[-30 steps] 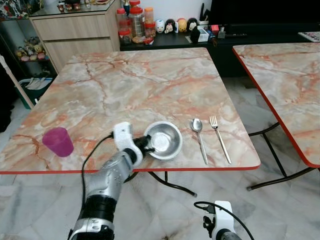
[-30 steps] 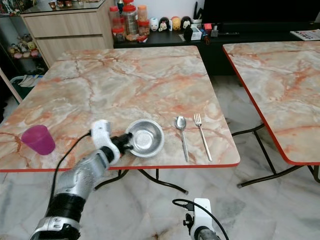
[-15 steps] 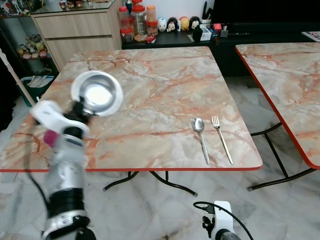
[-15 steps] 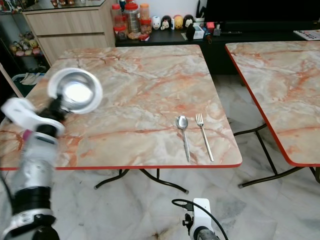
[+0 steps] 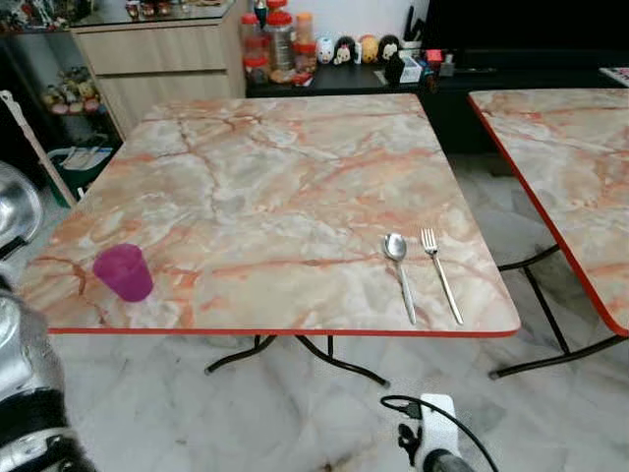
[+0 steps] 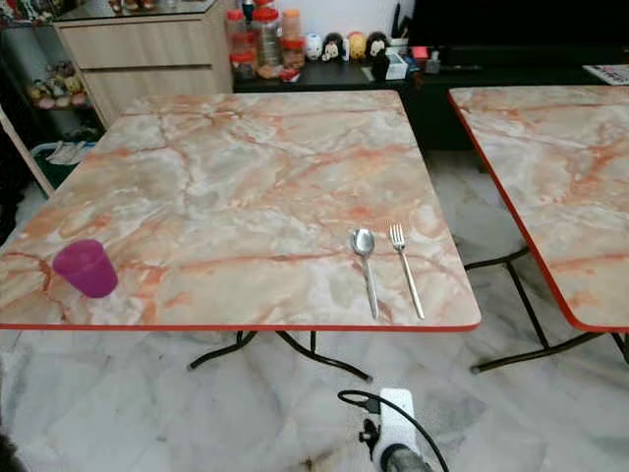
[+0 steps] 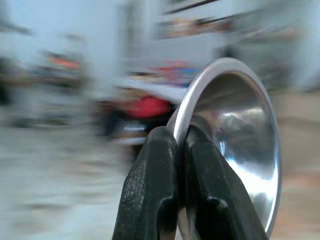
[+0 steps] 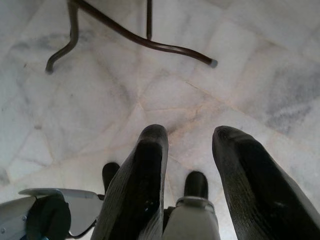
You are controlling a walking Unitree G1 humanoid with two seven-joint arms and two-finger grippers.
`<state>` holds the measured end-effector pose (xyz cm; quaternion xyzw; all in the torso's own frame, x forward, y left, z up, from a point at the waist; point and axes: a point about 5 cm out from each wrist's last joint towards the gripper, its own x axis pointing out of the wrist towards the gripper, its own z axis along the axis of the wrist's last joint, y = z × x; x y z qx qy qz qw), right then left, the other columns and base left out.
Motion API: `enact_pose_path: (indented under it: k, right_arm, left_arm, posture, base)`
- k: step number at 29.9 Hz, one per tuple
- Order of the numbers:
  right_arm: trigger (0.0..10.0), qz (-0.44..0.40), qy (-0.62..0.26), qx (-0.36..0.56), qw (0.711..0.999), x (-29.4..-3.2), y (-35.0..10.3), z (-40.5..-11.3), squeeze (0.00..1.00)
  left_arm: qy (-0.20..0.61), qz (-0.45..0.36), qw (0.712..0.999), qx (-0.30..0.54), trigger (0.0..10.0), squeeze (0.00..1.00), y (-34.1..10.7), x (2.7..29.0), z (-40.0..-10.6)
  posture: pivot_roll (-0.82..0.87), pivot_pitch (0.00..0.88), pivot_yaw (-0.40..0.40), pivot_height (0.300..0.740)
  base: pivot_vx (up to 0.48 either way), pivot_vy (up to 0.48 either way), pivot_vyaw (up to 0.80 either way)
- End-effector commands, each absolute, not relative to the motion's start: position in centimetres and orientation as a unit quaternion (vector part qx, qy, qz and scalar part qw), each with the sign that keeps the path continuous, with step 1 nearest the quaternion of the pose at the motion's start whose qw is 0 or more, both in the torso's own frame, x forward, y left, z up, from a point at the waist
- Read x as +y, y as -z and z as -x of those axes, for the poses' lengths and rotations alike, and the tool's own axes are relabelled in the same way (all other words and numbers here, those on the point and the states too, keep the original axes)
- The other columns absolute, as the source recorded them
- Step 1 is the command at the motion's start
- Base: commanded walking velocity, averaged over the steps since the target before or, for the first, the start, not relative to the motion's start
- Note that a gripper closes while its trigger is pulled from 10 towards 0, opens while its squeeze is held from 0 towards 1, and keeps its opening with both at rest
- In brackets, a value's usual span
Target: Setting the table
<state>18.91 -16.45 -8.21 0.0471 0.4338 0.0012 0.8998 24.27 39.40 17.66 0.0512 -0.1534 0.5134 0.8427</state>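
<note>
My left gripper (image 7: 178,134) is shut on the rim of a shiny steel bowl (image 7: 243,140), held up in the air off the table's left side; the wrist view is blurred. The bowl's edge (image 5: 12,205) shows at the far left of the head view, above my silver left arm (image 5: 22,369). A purple cup (image 5: 124,272) stands near the front left corner of the marble table (image 5: 285,177). A spoon (image 5: 398,264) and a fork (image 5: 440,274) lie side by side near the front right corner. My right gripper (image 8: 190,136) hangs open over the floor.
A second marble table (image 5: 565,147) stands to the right, with a gap of floor between. Behind the tables are a wooden cabinet (image 5: 162,59) and a dark shelf with jars and figurines (image 5: 324,49). Metal table legs (image 8: 140,40) cross the tiled floor.
My left arm lifted the bowl from the table's front edge and swung it up and far to the left. The purple cup, spoon and fork stayed put. The camera shifted slightly.
</note>
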Motion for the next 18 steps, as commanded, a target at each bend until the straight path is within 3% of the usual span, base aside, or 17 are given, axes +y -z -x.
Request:
enact_pose_path:
  k: [1,5,10,11,12,13,18]
  right_arm:
    - [10.0,-0.047,0.001,0.431,0.901,-16.5,8.1,-19.1,0.0]
    - [10.0,-0.048,0.004,0.432,0.9,-16.5,8.2,-18.9,0.0]
    - [10.0,-0.049,0.004,0.433,0.9,-16.5,8.2,-18.9,0.0]
    - [10.0,-0.049,0.004,0.433,0.9,-16.5,8.2,-18.9,0.0]
    - [10.0,-0.049,0.004,0.433,0.9,-16.5,8.2,-18.9,0.0]
    - [10.0,-0.049,0.004,0.433,0.9,-16.4,8.2,-19.0,0.0]
    - [10.0,-0.049,0.004,0.433,0.9,-16.5,8.2,-18.9,0.0]
  left_arm:
    - [-0.589,-0.081,0.793,-0.131,10.0,0.0,-16.5,41.0,-22.0]
    - [-0.643,-0.115,0.754,-0.065,10.0,0.0,-13.7,42.5,-19.2]
    - [-0.615,-0.152,0.771,0.058,10.0,0.0,-9.0,42.2,-18.2]
    - [-0.582,-0.141,0.793,0.115,10.0,0.0,-6.8,41.4,-18.4]
    - [-0.582,-0.141,0.793,0.115,10.0,0.0,-6.8,41.4,-18.4]
    - [-0.509,-0.126,0.828,0.201,10.0,0.0,-3.8,39.8,-18.8]
    - [-0.325,-0.115,0.885,0.312,10.0,0.0,1.2,34.3,-19.7]
  posture:
    - [-0.11,0.0,0.054,0.74]
    - [-0.11,0.0,0.056,0.74]
    - [-0.11,0.0,0.055,0.74]
    - [-0.11,0.0,0.055,0.74]
    - [-0.11,0.0,0.055,0.74]
    - [-0.11,0.0,0.055,0.74]
    - [-0.11,0.0,0.055,0.74]
  base:
    - [0.0,0.0,0.0]
    - [0.0,0.0,0.0]
    - [0.0,0.0,0.0]
    - [0.0,0.0,0.0]
    - [0.0,0.0,0.0]
    - [0.0,0.0,0.0]
    - [0.0,0.0,0.0]
